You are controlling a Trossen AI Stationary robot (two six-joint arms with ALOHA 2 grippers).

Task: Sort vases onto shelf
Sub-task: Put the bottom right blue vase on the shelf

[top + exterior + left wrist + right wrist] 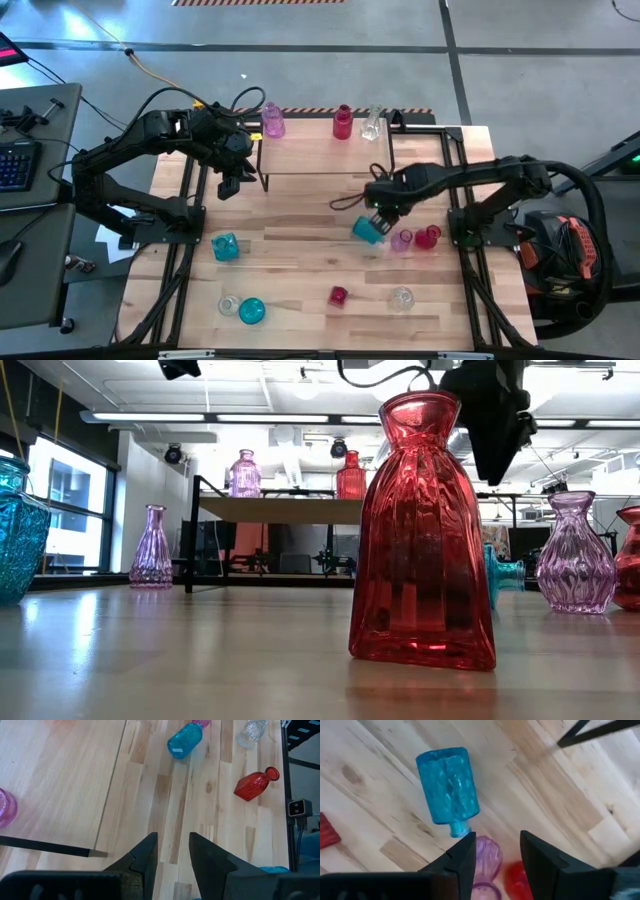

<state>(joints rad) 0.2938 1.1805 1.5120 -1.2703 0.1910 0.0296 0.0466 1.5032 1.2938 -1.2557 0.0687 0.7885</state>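
The shelf (325, 150) stands at the far middle of the table and bears a pink vase (272, 122), a red vase (343, 122) and a clear vase (372, 124). My right gripper (497, 840) hangs open, pointing down, above a teal vase (447, 785) that lies on its side, with its neck toward a standing purple vase (485, 862). A red vase (428, 236) stands beside that one. My left gripper (172, 837) is open with nothing between its fingers, raised over the table by the shelf's left end (228, 185).
More vases stand on the near half of the table: teal (226, 246), clear (229, 303), teal (251, 311), red (338, 296) and clear (401, 298). The low view shows one more purple vase (152, 548) left of the shelf's black legs.
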